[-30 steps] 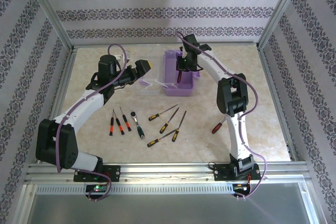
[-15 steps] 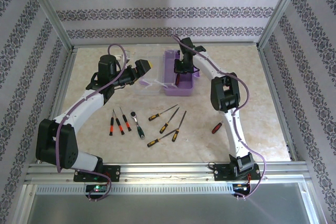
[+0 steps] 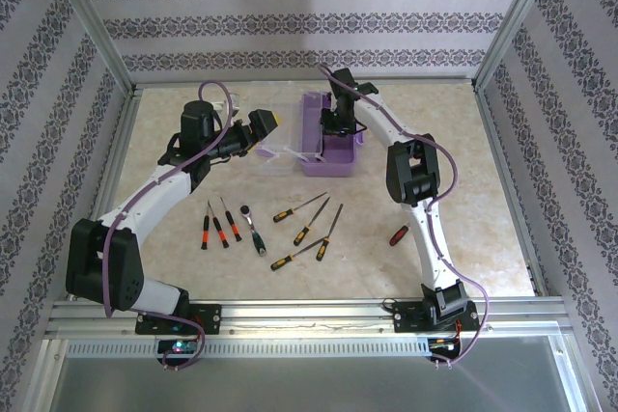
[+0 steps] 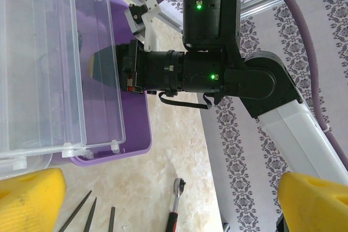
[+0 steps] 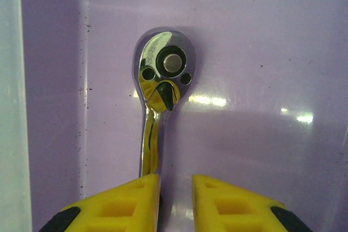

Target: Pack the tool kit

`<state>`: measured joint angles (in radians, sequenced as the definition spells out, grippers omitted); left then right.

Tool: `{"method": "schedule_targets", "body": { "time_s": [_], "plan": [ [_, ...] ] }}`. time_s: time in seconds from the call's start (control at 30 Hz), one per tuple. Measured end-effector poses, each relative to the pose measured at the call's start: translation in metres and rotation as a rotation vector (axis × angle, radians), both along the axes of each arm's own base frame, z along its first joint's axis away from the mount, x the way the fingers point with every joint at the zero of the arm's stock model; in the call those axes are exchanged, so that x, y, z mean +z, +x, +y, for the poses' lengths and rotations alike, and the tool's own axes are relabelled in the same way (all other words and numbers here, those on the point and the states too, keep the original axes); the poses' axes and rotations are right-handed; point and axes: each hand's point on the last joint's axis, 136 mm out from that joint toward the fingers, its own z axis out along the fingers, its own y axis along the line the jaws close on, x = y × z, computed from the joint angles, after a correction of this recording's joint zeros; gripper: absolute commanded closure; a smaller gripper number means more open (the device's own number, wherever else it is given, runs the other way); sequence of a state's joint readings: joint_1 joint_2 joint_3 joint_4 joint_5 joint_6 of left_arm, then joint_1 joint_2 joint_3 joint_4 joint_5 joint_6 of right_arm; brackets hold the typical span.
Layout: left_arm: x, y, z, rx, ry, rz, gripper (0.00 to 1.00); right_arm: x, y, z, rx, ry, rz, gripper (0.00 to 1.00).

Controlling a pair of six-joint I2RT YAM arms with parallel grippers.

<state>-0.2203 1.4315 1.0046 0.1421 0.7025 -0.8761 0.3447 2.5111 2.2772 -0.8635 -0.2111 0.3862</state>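
Tool kit point(image 3: 333, 163): lilac base toward 12 o'clock on the tabletop point(image 3: 483, 190). Clear lid point(image 3: 273, 154) lies swung open on the base's 9 o'clock side.

Contents seen: one chrome-headed ratchet point(image 5: 163, 74), flat on the lilac floor. In the right wrist view its head points to 12 o'clock, with a side wall close at 9 o'clock.

Right claw point(image 5: 175, 186): down inside the base, yellow fingers point(image 5: 117, 205) a narrow gap apart. The ratchet's shaft runs under the edge of the 9 o'clock finger; whether it is pinched cannot be told. From above, the right arm's black wrist point(image 3: 338, 108) covers much of the base's inside.

Left claw point(image 3: 266, 125): spread wide, holding nothing, near the lid's 10 o'clock corner.

Loose on the tabletop, at 6 to 7 o'clock of the kit:
- three red-and-black screwdrivers point(image 3: 220, 227) side by side
- a second ratchet point(image 3: 254, 229) just at their 3 o'clock
- four orange-and-black screwdrivers point(image 3: 311, 222) fanned further toward 3 o'clock

Red-handled tool point(image 3: 398, 234): alone at 5 o'clock of the kit, just beside the right arm's lower link.
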Motion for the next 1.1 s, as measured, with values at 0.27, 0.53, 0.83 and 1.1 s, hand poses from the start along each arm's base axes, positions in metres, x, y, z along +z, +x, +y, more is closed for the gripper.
{"method": "schedule_targets", "body": {
  "time_s": [0.27, 0.53, 0.83, 1.1],
  "plan": [
    [0.0, 0.0, 0.0, -0.001, 0.0, 0.0, 0.0, 0.06, -0.002, -0.006, -0.019, 0.012, -0.085, 0.75],
    [-0.001, 0.0, -0.004, -0.017, -0.015, 0.007, 0.0, 0.148, -0.067, -0.038, -0.076, 0.055, -0.271, 0.7],
    [-0.006, -0.018, -0.041, -0.118, -0.019, 0.015, 0.0, 0.067, -0.18, -0.132, -0.229, -0.13, -0.153, 0.66],
    [-0.015, -0.059, -0.101, -0.296, -0.017, 0.042, 0.0, 0.028, -0.255, -0.197, -0.399, -0.195, -0.074, 0.64]
  ]
}}
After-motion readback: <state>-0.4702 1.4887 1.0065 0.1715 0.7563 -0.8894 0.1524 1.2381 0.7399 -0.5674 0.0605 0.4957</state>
